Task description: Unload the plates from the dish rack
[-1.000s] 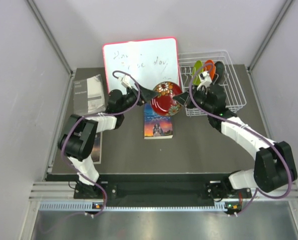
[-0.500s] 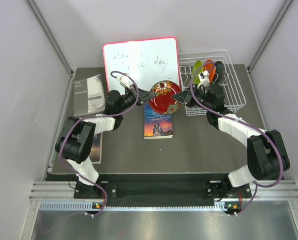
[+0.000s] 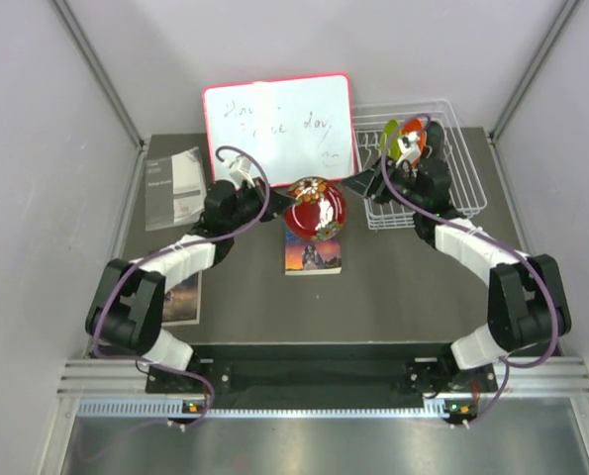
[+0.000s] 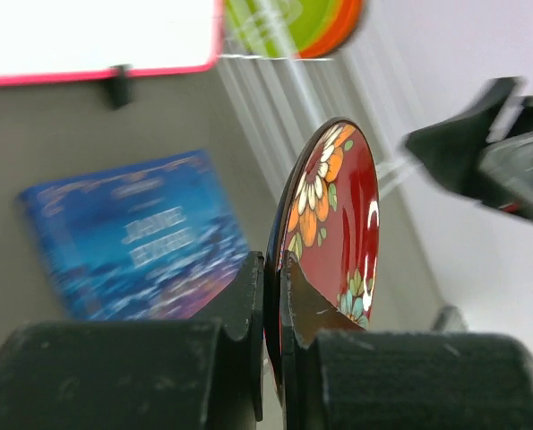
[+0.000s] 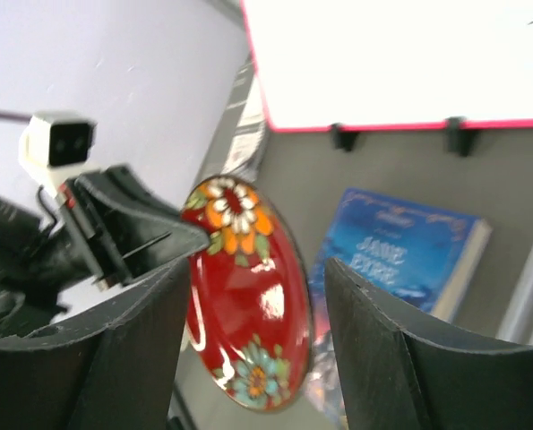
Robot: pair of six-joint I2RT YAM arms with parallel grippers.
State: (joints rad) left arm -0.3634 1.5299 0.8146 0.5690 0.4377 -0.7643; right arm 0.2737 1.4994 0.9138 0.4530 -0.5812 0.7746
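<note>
Right end effector [image 3: 357,182] opened, withdrew from red plate [image 3: 316,210].

Top view: right arm [image 3: 418,183] partly covers the racked plates, large parts of lime green plate [image 3: 390,130] and orange plate [image 3: 414,129] show. Book [image 3: 312,255] far end hidden under dark red patterned plate [image 3: 315,208]. Whiteboard [image 3: 274,119] writing unreadable. Left wrist view: those two plates cut off at top edge, blurred.
</note>
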